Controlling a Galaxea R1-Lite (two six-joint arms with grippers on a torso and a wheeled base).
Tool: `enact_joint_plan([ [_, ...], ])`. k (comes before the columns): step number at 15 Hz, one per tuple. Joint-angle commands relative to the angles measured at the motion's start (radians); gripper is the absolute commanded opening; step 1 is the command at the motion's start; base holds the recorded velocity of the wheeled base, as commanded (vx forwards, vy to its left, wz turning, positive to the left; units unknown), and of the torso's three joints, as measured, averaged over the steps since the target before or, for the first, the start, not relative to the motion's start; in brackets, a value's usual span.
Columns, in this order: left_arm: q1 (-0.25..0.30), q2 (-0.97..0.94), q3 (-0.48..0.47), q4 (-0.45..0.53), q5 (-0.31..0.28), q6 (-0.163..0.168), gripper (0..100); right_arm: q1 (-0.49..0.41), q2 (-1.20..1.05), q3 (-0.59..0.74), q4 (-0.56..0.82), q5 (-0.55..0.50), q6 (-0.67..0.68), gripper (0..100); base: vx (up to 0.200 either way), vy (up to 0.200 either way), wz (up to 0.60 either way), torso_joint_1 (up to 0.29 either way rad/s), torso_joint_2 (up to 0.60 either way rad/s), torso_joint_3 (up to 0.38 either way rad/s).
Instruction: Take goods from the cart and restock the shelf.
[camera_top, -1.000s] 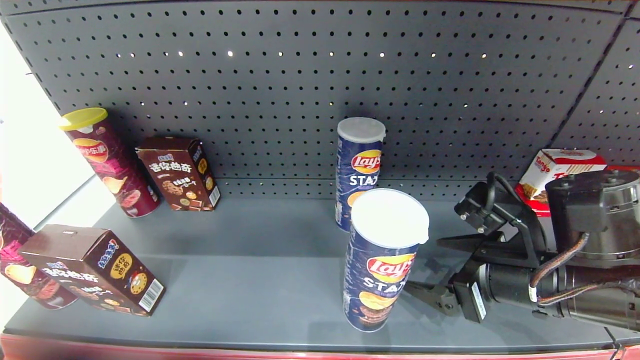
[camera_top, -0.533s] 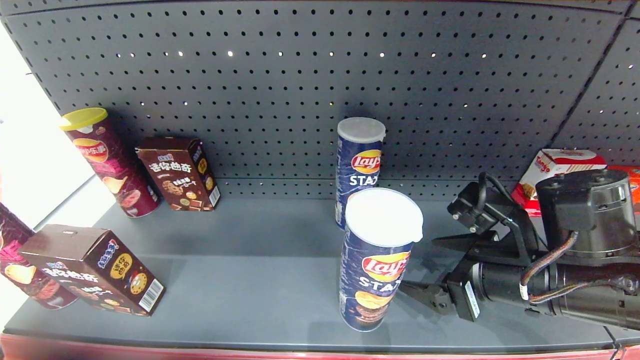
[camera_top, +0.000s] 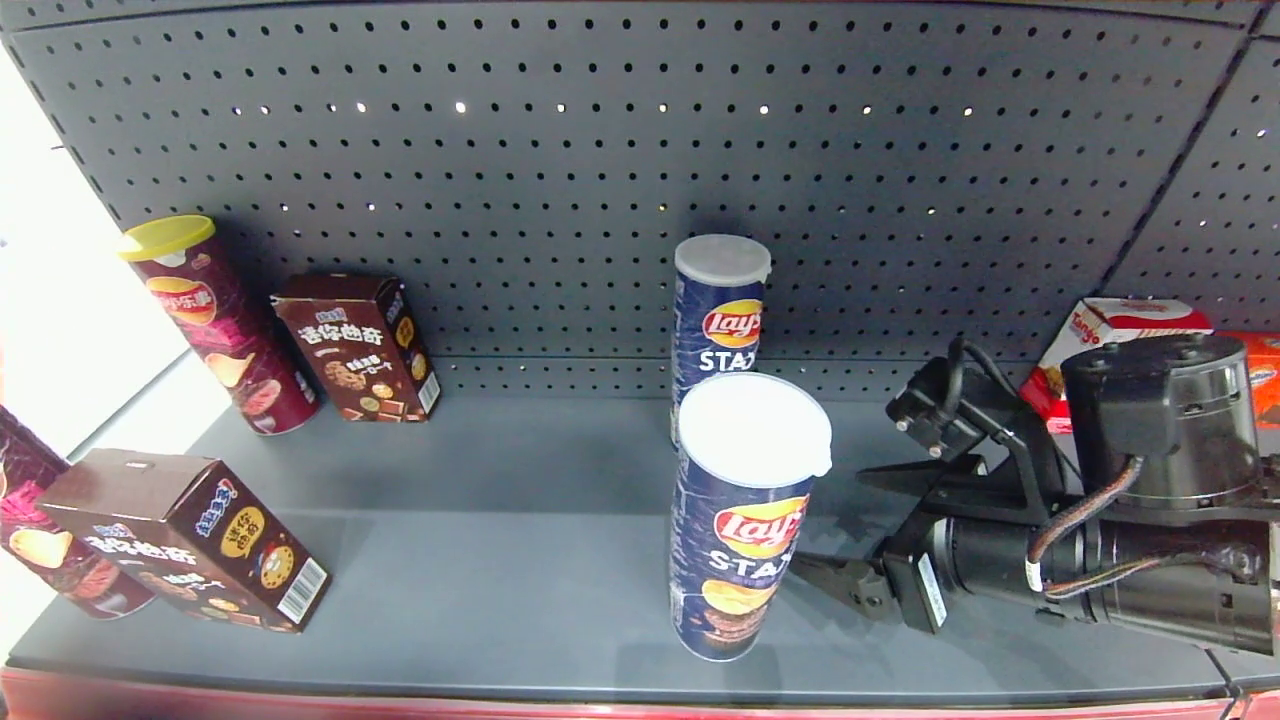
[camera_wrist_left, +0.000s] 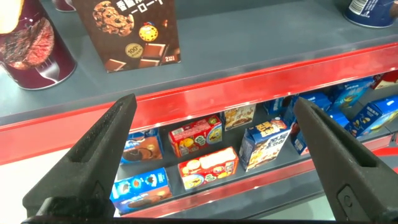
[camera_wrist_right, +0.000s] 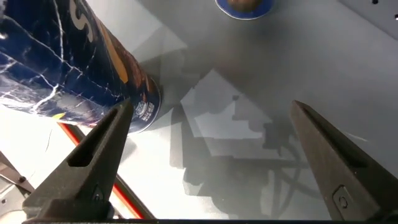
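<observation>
A dark blue chip can (camera_top: 745, 520) with a white lid stands upright near the front of the grey shelf (camera_top: 500, 520). A second, matching can (camera_top: 718, 320) stands behind it by the pegboard. My right gripper (camera_top: 835, 525) lies low over the shelf just right of the front can, open, with one fingertip (camera_top: 805, 570) against the can's lower side. The right wrist view shows that can (camera_wrist_right: 74, 62) outside the open right gripper (camera_wrist_right: 211, 124). My left gripper (camera_wrist_left: 212, 106) hangs open in front of the shelf's red edge (camera_wrist_left: 249, 84), holding nothing.
A maroon can (camera_top: 215, 320) and a brown cookie box (camera_top: 358, 345) stand at the back left. Another brown box (camera_top: 190, 535) sits front left. A red-and-white wafer box (camera_top: 1120, 325) is behind my right arm. Small boxes (camera_wrist_left: 205, 155) fill the lower shelf.
My right gripper has slid left along the shelf, and the front blue can has shifted left with it, staying upright. Everything else on the shelf is unmoved.
</observation>
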Motion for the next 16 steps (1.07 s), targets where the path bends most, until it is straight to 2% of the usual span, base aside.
enact_joint_plan([
  [1, 0.0, 0.002, 0.0, 0.0, 0.001, 0.0, 100, -0.017, -0.013, -0.001, -0.014, -0.002, 0.001, 100, 0.0, 0.0, 0.0, 0.0, 0.0, 0.0],
  [2, 0.002, 0.002, 0.0, 0.0, 0.001, 0.0, 100, -0.023, -0.018, -0.003, -0.019, -0.002, 0.001, 100, 0.0, 0.0, 0.0, 0.0, 0.0, 0.0],
  [5, 0.0, 0.002, 0.0, 0.0, -0.001, 0.002, 100, -0.126, -0.131, 0.008, -0.034, 0.0, 0.001, 100, 0.0, 0.0, 0.0, 0.0, 0.0, 0.0],
  [6, 0.0, 0.002, 0.0, 0.0, -0.001, 0.002, 100, -0.126, -0.131, 0.008, -0.034, 0.0, 0.001, 100, 0.0, 0.0, 0.0, 0.0, 0.0, 0.0],
  [7, 0.0, 0.003, 0.0, 0.0, -0.001, 0.002, 100, -0.204, -0.222, 0.027, -0.033, 0.0, 0.001, 100, 0.0, 0.0, 0.0, 0.0, 0.0, 0.0],
  [10, 0.0, 0.003, 0.0, -0.002, -0.002, 0.003, 100, -0.339, -0.349, 0.066, -0.033, 0.006, 0.001, 100, 0.0, 0.0, 0.0, 0.0, 0.0, 0.0],
  [12, 0.0, 0.003, 0.0, -0.002, -0.002, 0.005, 100, -0.491, -0.492, 0.131, -0.033, 0.009, 0.001, 100, 0.0, 0.0, 0.0, 0.0, 0.0, 0.0],
  [16, -0.005, 0.005, 0.0, 0.0, -0.014, 0.044, 100, -0.643, -0.751, 0.283, -0.03, 0.0, 0.001, 100, 0.0, 0.0, 0.0, 0.0, 0.0, 0.0],
])
